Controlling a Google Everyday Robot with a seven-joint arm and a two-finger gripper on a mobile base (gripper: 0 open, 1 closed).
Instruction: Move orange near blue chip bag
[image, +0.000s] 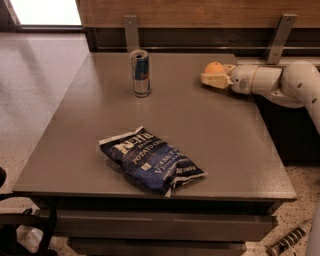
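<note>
One arm (280, 82) horizontal over table (200, 125) corner; claw (216, 79) at orange (214, 67).

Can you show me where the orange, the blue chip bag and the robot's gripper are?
orange (214, 67): camera view, middle of its peel.
blue chip bag (150, 161): camera view, middle of its front.
gripper (210, 76): camera view, its tip, by the orange at the table's (240, 150) far right.

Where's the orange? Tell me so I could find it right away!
Look at the big gray table, then its far right edge, where the robot's white arm ends in a pincer. The orange sits right at that pincer: small, round and bright, unlike the tall can and the flat blue chip bag.
</note>
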